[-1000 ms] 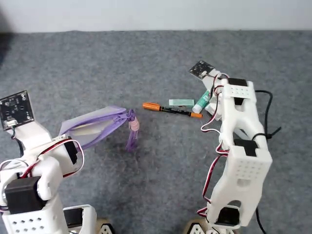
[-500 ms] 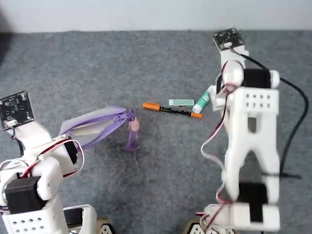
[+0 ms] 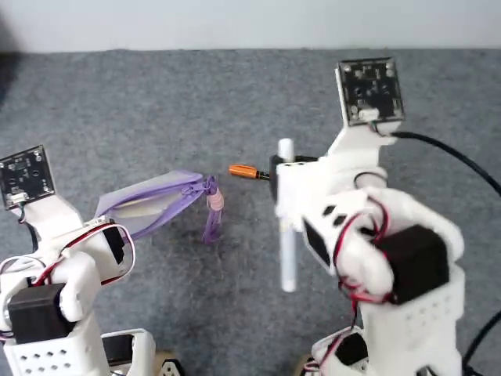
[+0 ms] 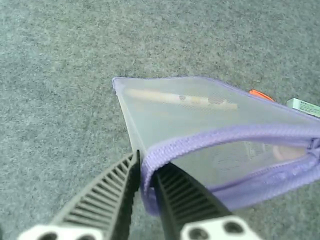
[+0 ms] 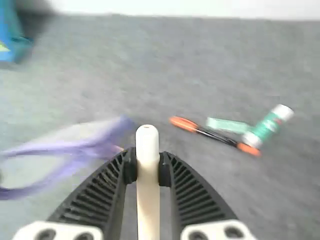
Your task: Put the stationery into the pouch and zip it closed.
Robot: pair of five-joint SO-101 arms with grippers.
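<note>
Moved: the right arm has pulled back from the far side and risen toward the near side, and now carries a white stick. The left arm and pouch have stayed put.
Left gripper: ribbed black fingers pinched together on the pouch's near corner, at the near left of the table.
Pouch: translucent, soft-sided, edged with woven purple zip tape. It lies left of centre on the table, mouth gaping, held at one end.
Inside the pouch: a slim cream stick seen through the frosted wall.
Zip pull: a pink tassel with purple strands, at the pouch's right end.
Table: grey, fuzzy, carpet-like cover.
Marker: thin dark barrel with orange ends, lying right of the pouch.
Right gripper: ribbed fingers clamped on the white stick, up off the table.
White stick: smooth, round-ended cylinder, pointing far to near.
Eraser: flat pale-green slab just beyond the marker.
Glue stick: green tube with a white cap, rightmost, beside the eraser.
</note>
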